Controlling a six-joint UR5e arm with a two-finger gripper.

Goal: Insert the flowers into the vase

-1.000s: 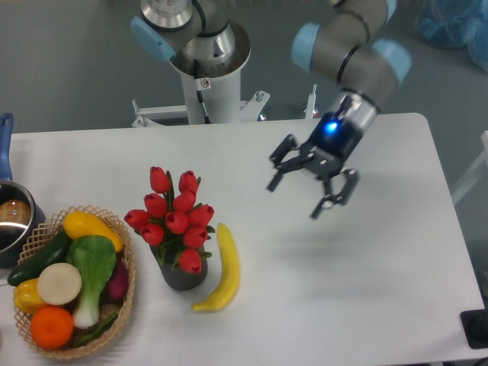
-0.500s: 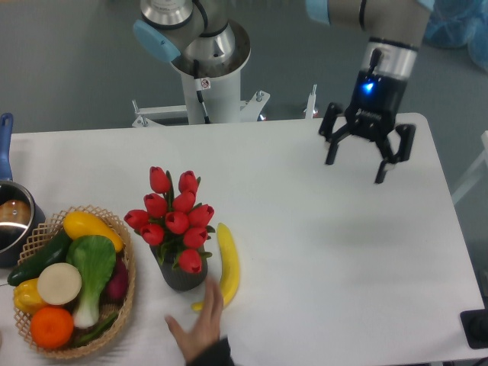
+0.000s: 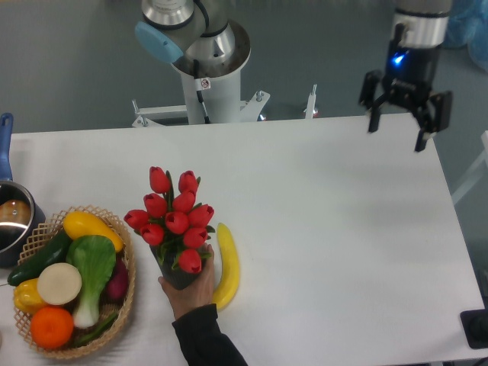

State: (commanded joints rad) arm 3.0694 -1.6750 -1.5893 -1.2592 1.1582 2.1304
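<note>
Flowers (image 3: 174, 217) are already sitting in the vase (image 3: 178, 274); the claw (image 3: 403, 114) is hanging wide, empty, while a hand (image 3: 191, 286) gripping the vase is risking tipping it.

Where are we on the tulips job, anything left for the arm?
Insertion looks done: the flowers stand upright in the vase, beside the banana. The gripper is open and empty, up at the table's far right edge. A person's hand is on the vase. Nothing appears left for the arm.
</note>
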